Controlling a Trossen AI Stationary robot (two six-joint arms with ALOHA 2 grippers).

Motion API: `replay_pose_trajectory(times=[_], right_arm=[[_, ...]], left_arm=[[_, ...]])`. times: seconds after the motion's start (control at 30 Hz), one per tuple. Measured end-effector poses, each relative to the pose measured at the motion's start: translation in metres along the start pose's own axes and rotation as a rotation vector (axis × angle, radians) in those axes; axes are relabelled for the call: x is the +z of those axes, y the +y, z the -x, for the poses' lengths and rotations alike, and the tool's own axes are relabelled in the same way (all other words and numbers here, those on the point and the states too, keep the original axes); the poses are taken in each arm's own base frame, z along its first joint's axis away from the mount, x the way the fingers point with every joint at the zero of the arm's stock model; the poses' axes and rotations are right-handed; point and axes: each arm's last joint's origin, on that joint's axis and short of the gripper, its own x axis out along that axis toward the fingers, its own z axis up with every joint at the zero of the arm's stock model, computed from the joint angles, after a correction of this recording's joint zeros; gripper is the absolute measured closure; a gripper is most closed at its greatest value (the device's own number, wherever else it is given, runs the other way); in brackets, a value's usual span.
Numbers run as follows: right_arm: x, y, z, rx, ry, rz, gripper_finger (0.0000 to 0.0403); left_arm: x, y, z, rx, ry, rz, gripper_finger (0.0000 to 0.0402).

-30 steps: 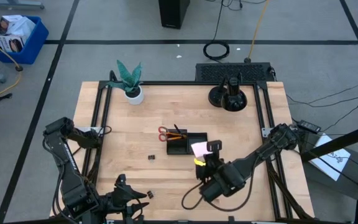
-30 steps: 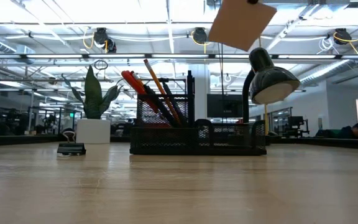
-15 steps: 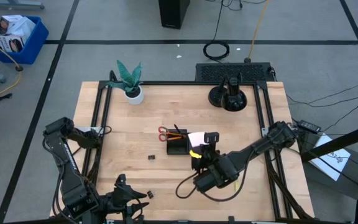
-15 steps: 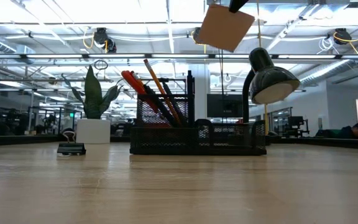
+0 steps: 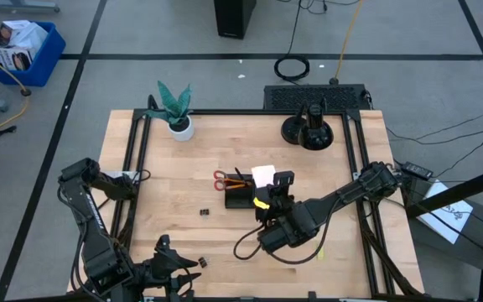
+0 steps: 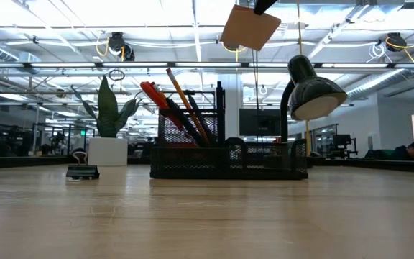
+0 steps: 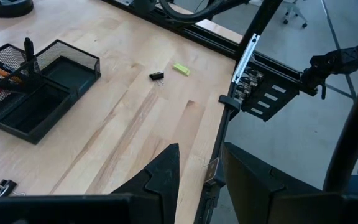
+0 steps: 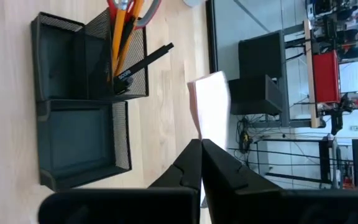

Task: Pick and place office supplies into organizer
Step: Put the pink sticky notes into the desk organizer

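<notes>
My wooden table [image 5: 174, 176] stands on a grey floor [image 5: 141, 33] marked with dark lines. A blue bin [image 5: 23, 50] sits at the far left of the floor, and I see a black box [image 5: 235, 17] beyond the table. Ceiling light strips [image 6: 85, 14] illuminate the open hall behind.

A black wire-mesh organizer [image 5: 243, 192] is seen on a pale wood-grain table [image 5: 174, 176]. Red scissor handles [image 5: 219, 179] and orange pencils [image 8: 124, 25] are shown beside a black pen [image 8: 140, 64]. A pale pink sticky-note pad [image 5: 263, 176] is seen, along with a yellow-green piece [image 7: 181, 69], a black binder clip [image 7: 157, 76] and a green plant [image 5: 174, 104] in a white pot.
</notes>
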Motion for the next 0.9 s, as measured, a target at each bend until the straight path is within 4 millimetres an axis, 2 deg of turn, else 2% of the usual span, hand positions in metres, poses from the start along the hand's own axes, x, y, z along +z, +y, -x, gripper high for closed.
replay_pose_trajectory(times=[0.37, 0.9], right_arm=[[0.001, -0.003, -0.005, -0.007, 0.011, -0.034, 0.0403], [-0.010, 0.016, -0.018, 0.026, 0.091, -0.041, 0.0403]], left_arm=[[0.000, 0.000, 0.000, 0.000, 0.001, 0.000, 0.0277], [0.000, 0.000, 0.000, 0.001, 0.001, -0.007, 0.0277]])
